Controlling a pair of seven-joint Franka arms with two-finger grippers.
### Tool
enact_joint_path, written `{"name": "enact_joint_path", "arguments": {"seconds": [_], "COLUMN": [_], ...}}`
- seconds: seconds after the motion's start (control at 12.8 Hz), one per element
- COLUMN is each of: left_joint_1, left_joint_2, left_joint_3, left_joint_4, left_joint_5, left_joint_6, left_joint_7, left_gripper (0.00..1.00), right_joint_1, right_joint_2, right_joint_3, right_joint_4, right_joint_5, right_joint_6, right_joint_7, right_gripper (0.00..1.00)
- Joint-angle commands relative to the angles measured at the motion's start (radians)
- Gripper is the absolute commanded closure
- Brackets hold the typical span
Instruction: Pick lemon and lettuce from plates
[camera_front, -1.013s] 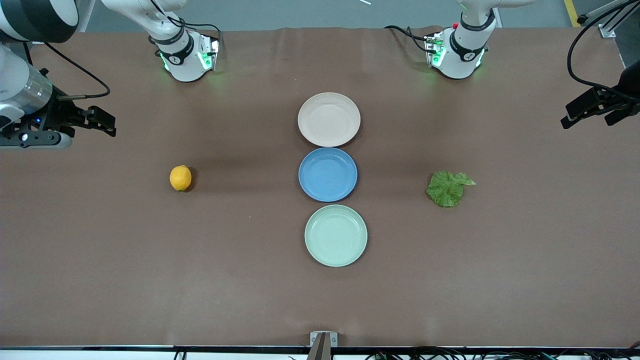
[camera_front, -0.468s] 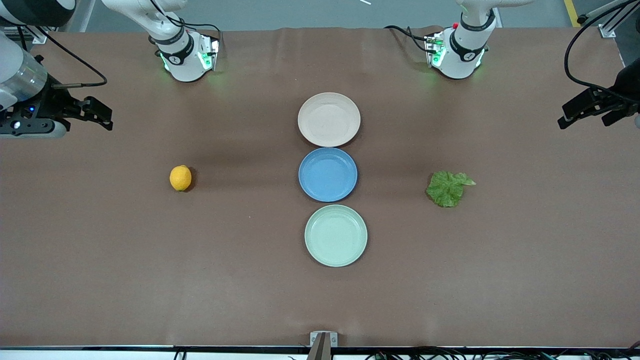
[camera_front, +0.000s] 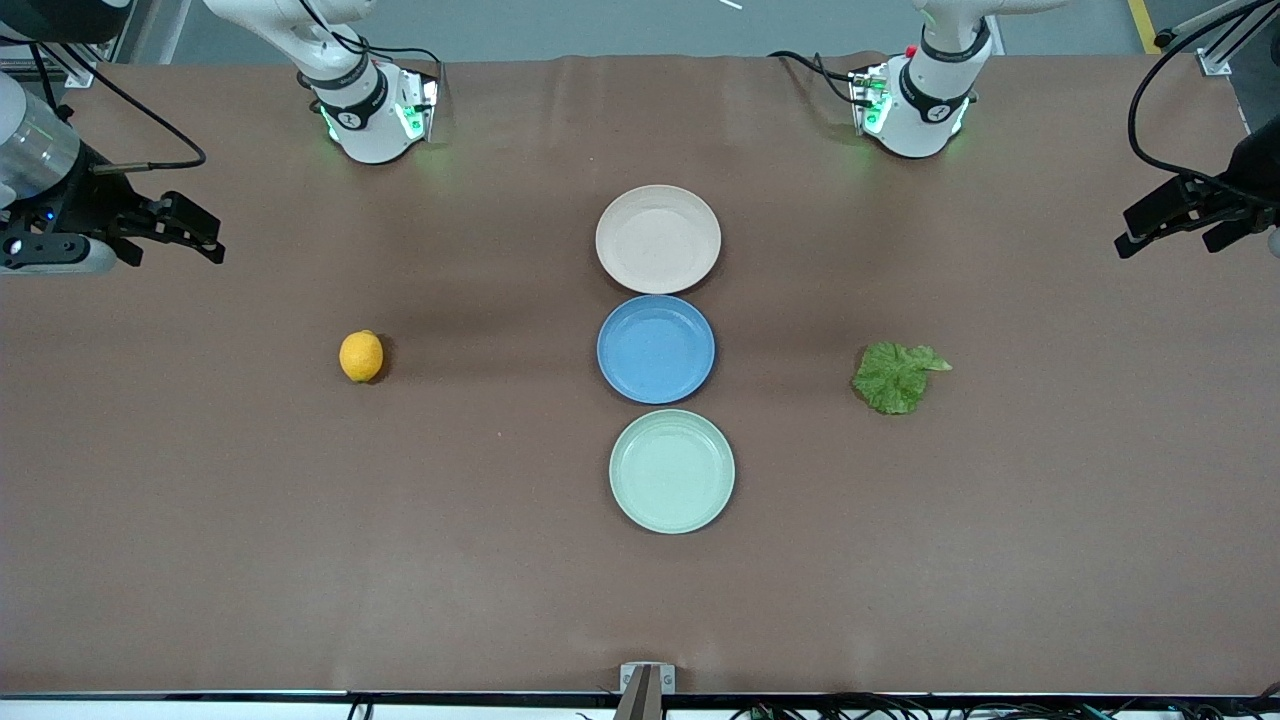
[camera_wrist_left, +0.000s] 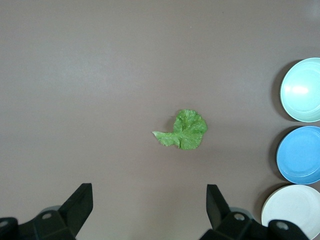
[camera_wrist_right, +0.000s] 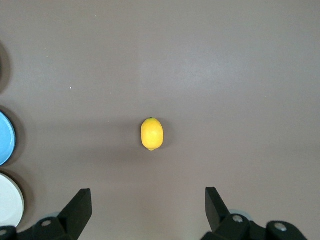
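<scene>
The lemon lies on the bare table toward the right arm's end; it also shows in the right wrist view. The lettuce lies on the bare table toward the left arm's end, and in the left wrist view. The beige-pink plate and the mint green plate are empty. My right gripper is open and empty, high over the table's right-arm end. My left gripper is open and empty, high over the table's left-arm end.
An empty blue plate sits between the beige-pink plate and the mint green plate in a row at the table's middle. The arm bases stand along the table's edge farthest from the front camera.
My right gripper has drawn back a little toward the right-arm end of the table and upward. My left gripper has barely moved. The lemon, the lettuce and the plates have not moved.
</scene>
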Motion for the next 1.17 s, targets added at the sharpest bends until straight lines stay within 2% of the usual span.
{"name": "enact_joint_path", "arguments": {"seconds": [0.0,1.09], "left_joint_1": [0.013,0.016], "left_joint_2": [-0.001,0.002], "left_joint_3": [-0.033,-0.045], "left_joint_4": [0.023,0.025], "left_joint_5": [0.006,0.009], "left_joint_6": [-0.023,-0.016], "left_joint_7": [0.012,0.012], "left_gripper": [0.00,0.00], "right_joint_1": [-0.025,-0.023], "right_joint_2": [0.039,0.058], "right_joint_3": [0.011,0.011], "right_joint_4": [0.045,0.054], "right_joint_5": [0.020,0.014], "right_joint_6": [-0.004,-0.010], "right_joint_7": [-0.016,-0.045], "right_gripper": [0.00,0.00]}}
